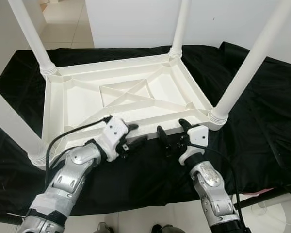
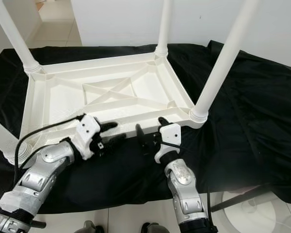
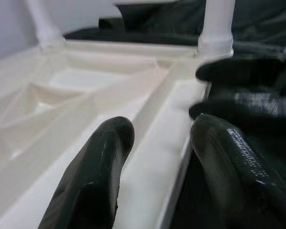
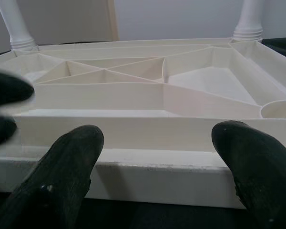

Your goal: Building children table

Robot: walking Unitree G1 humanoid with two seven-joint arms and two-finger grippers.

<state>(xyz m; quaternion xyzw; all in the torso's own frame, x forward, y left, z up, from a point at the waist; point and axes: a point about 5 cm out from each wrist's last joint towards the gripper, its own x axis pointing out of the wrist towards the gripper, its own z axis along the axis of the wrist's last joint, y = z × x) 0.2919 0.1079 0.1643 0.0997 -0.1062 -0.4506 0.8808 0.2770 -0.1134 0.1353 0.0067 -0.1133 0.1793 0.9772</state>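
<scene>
The white children's table [image 1: 131, 94] lies upside down on a black cloth [image 1: 262, 121], its four legs [image 1: 247, 68] sticking up, and its near edge sits just in front of both hands. The left hand [image 1: 131, 141] and the right hand [image 1: 172, 133] are both at that near edge, each with its fingers spread apart and holding nothing. The cloth covers a low surface by a white wall [image 1: 136, 19], with pale floor tiles [image 1: 68, 24] beyond the far left corner.
</scene>
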